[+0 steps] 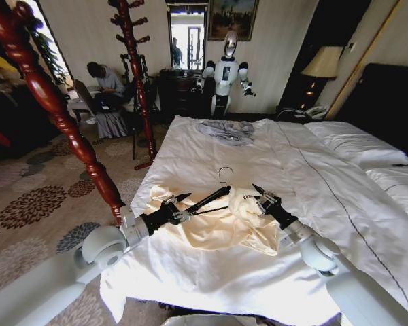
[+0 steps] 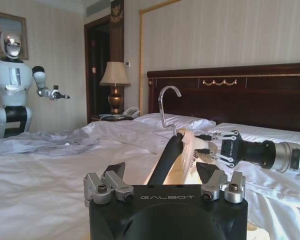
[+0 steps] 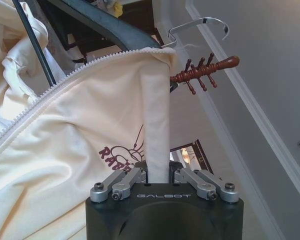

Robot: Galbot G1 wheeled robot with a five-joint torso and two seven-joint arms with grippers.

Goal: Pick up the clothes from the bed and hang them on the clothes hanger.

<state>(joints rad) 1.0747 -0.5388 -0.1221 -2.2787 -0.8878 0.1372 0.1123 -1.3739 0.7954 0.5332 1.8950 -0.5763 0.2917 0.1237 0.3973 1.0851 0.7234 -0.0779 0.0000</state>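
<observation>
The cream-yellow clothes (image 1: 211,229) lie crumpled on the near part of the bed (image 1: 211,153). The black clothes hanger (image 1: 211,199) rises out of them, with its silver hook (image 1: 224,174) pointing up. My left gripper (image 1: 185,208) is open at the hanger's near end, and the hanger's arm (image 2: 165,160) runs up between its spread fingers. My right gripper (image 1: 262,193) is shut on a strip of the clothes (image 3: 157,140) near the zip edge. It pulls that cloth (image 3: 80,130) up against the hanger (image 3: 110,25). In the left wrist view the right gripper (image 2: 210,147) sits just beyond the hanger.
A smaller grey-blue garment (image 1: 226,130) lies at the far end of the bed, and white pillows (image 1: 353,142) lie to the right. A reddish-brown wooden coat stand (image 1: 137,75) and a nearer turned post (image 1: 54,102) stand on the carpet to the left. Another robot (image 1: 224,71) stands by the far wall.
</observation>
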